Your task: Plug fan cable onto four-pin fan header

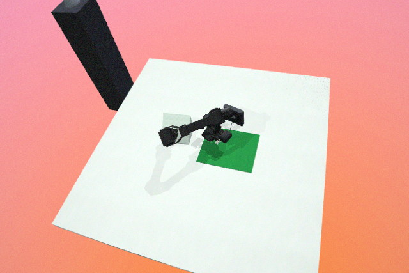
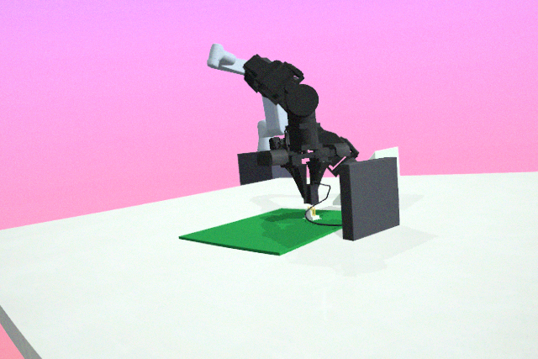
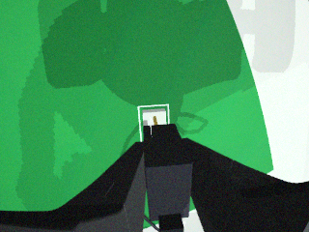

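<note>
The green board point(image 1: 238, 161) point(image 2: 234, 238) point(image 3: 21, 126) lies flat. The white fan header point(image 1: 217, 142) point(image 2: 313, 217) point(image 3: 161, 117) stands on it with yellow pins upright; in the wrist view most pins are hidden behind the fingertips. My gripper point(image 2: 311, 199) point(image 3: 161, 147) is shut on the fan plug, a little above the pins in the exterior view. The plug itself is mostly hidden between the fingers, and its exact alignment cannot be told. The thin black cable point(image 2: 324, 224) loops from the gripper past the header to the fan point(image 1: 239, 116) point(image 2: 371, 198), a dark upright slab.
A pale block point(image 1: 174, 118) point(image 2: 389, 155) stands on the white table point(image 1: 198, 224) point(image 2: 173, 303) near the arm's base. A dark pedestal point(image 1: 92, 48) point(image 2: 254, 169) with a grey arm stands beyond the table edge. The fan slab stands close beside the board.
</note>
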Robot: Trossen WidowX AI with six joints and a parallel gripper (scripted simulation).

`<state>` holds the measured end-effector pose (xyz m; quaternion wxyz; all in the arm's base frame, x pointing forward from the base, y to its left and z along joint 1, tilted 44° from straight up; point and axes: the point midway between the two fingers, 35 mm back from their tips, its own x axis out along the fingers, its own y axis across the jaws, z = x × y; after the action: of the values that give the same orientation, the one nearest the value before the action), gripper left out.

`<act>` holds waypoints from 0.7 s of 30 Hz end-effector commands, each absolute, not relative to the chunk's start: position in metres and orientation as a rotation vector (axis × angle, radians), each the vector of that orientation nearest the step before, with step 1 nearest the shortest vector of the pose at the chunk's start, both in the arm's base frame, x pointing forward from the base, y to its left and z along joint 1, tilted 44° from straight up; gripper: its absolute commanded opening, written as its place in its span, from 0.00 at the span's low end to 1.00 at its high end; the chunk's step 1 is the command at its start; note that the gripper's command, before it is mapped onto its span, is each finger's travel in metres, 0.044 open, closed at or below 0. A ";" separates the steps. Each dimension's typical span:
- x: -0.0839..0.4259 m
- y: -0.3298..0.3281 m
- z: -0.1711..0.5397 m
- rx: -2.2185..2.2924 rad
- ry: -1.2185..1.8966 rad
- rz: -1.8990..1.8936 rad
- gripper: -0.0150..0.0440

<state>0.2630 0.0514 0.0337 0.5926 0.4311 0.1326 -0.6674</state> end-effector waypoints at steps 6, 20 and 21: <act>0.263 0.050 0.032 0.996 0.310 -1.549 0.25; 0.266 0.050 0.032 0.998 0.308 -1.549 0.25; 0.266 0.049 0.032 0.998 0.308 -1.549 0.25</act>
<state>0.2649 0.0497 0.0322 0.5923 0.4306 0.1321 -0.6680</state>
